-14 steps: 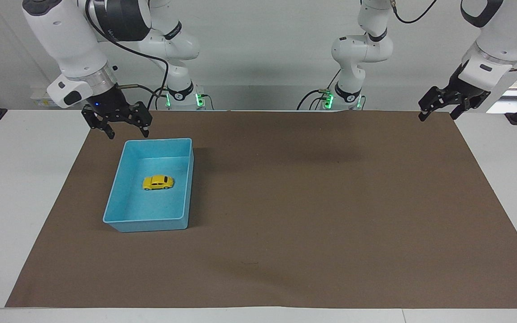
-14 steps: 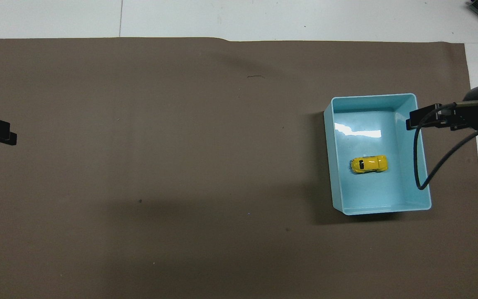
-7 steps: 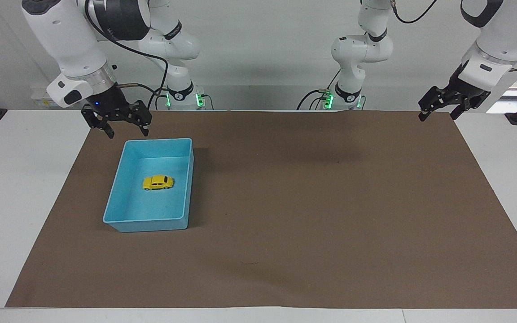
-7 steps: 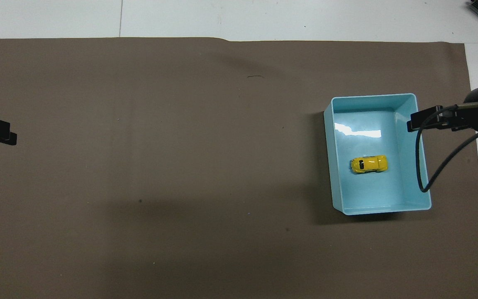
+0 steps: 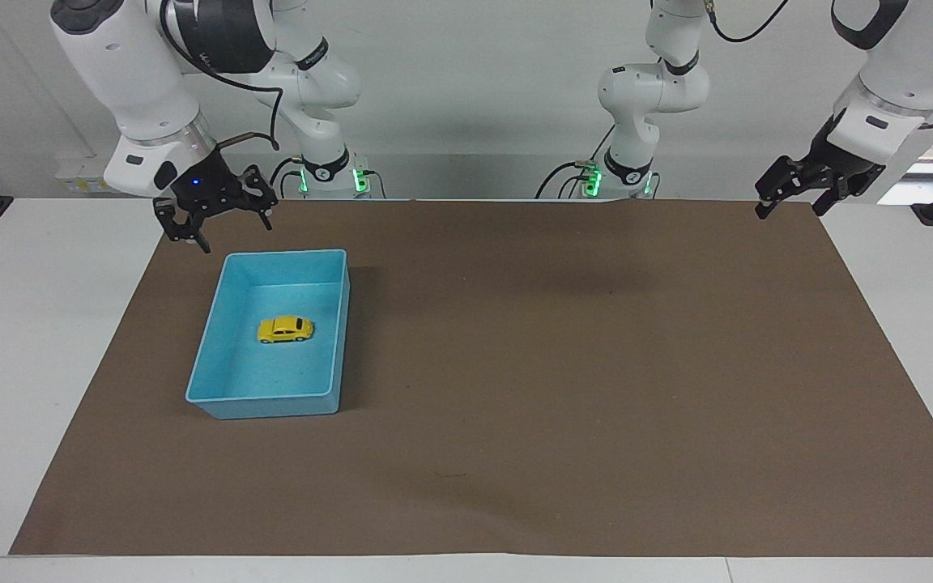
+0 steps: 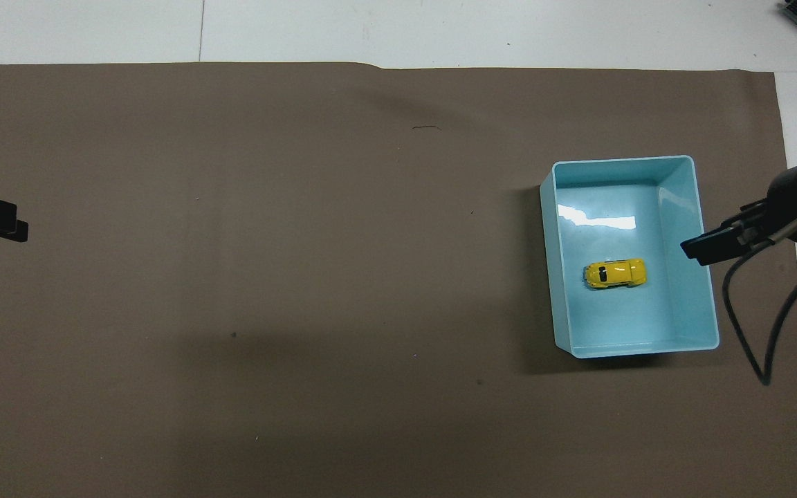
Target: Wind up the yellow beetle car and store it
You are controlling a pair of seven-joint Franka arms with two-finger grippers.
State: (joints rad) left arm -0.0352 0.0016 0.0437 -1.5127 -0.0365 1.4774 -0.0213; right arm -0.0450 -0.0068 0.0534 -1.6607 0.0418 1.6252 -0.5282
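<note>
1. Facing view: we see the yellow beetle car (image 5: pixel 284 329) lying in the blue bin (image 5: pixel 223 402) toward the right arm's end of the surface (image 5: pixel 564 364). Our right gripper (image 5: pixel 223 230) hangs empty and open by the bin's robot-side rim; the left gripper (image 5: pixel 786 198) waits, open and empty.
2. Overhead view: the car sits mid-bin, untouched, so we judge storing looks done.

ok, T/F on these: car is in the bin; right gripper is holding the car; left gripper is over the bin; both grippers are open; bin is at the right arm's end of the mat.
1. The yellow beetle car lies in the blue bin. True.
2. The right gripper holds the car. False: it is empty, raised beside the bin's robot-side rim.
3. The left gripper is over the bin. False: it waits at the left arm's end of the brown mat.
4. Both grippers are open. True.
5. The bin is toward the right arm's end. True.
</note>
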